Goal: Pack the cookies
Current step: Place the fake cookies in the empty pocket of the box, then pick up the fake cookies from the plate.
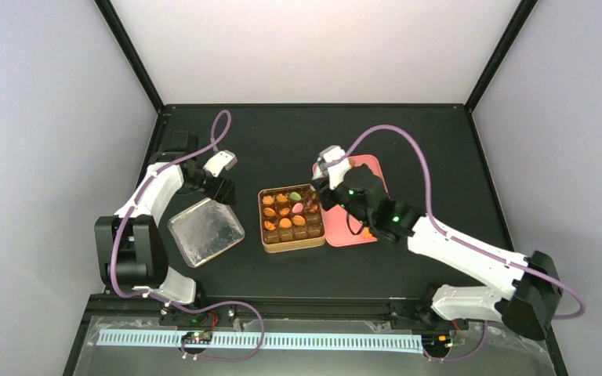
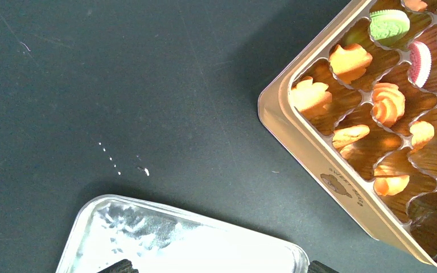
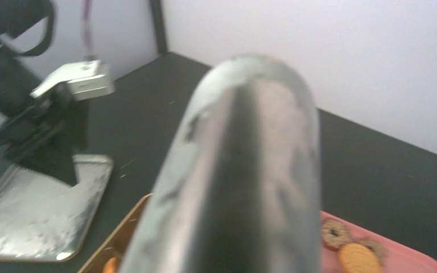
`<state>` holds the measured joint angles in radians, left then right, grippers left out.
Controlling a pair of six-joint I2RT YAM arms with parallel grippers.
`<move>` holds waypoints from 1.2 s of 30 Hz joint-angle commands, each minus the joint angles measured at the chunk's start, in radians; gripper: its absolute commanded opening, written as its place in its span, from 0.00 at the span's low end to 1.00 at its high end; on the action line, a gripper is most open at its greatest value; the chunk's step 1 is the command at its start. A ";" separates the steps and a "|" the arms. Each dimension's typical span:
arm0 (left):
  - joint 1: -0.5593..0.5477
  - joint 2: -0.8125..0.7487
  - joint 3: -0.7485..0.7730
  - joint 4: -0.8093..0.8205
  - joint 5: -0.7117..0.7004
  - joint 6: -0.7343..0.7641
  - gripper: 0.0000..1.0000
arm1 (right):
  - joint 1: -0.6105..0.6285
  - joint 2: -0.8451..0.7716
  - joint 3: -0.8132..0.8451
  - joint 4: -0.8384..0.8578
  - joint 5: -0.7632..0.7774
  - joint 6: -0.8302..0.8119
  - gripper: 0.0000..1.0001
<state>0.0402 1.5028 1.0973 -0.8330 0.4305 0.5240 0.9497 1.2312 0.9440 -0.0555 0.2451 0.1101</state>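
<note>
Orange cookies [image 2: 388,102], one green [image 2: 390,24] and one pink [image 2: 420,63], lie in compartments of the gold tin [image 2: 318,153], which sits mid-table [image 1: 291,244]. More cookies [image 3: 347,250] rest on the pink tray [image 3: 409,259]. My right gripper [image 1: 331,188] hovers over the tin's right edge, shut on the metal tongs [image 3: 250,170], which fill its wrist view and hide its fingers. My left gripper [image 2: 219,267] stands open, with its tips spread wide just above the silver lid [image 2: 193,244], left of the tin.
The silver lid [image 1: 205,231] lies flat on the black table to the left of the tin. The pink tray [image 1: 368,168] lies right of the tin, under my right arm. A few white crumbs [image 2: 142,170] dot the table near the lid.
</note>
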 commanded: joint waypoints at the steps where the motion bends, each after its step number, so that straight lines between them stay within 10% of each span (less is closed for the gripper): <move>1: 0.011 -0.016 0.027 -0.008 0.024 0.017 0.80 | -0.075 -0.098 -0.055 -0.032 0.101 0.007 0.36; 36: 0.012 -0.009 0.013 0.000 0.024 0.019 0.80 | -0.362 -0.084 -0.282 -0.050 0.181 0.149 0.39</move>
<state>0.0452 1.5028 1.0973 -0.8326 0.4358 0.5243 0.5991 1.1435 0.6811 -0.1379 0.4335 0.2382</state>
